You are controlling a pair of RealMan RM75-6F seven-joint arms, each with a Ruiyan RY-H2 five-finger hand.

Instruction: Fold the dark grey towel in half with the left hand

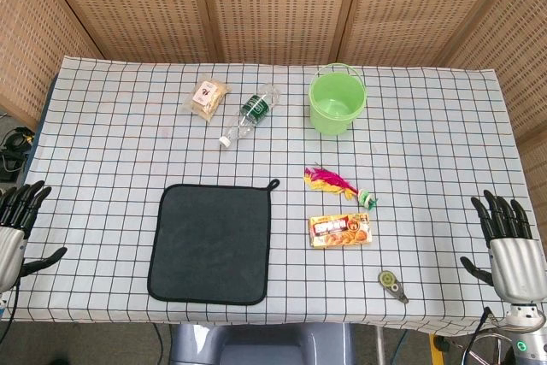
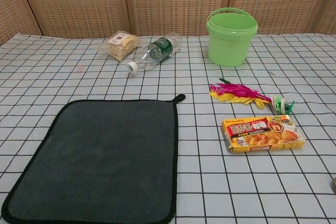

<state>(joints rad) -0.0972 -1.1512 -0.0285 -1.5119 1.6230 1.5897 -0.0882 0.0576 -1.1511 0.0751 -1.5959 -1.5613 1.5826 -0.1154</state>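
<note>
Dark grey towel lies flat, unfolded, lower centre-left of frame, loop at its upper right corner. Left hand empty, fingers spread, at the lower left edge, well apart from towel. Right hand likewise, lower right. Judgement: pinch the towel's left hem, lift, carry rightward. Snack box sits near the right hem; left side has open room.

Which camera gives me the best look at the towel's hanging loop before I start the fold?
The chest view: the loop on the dark grey towel shows large and near, at the far right corner. The head view shows the whole towel, with the loop small.
</note>
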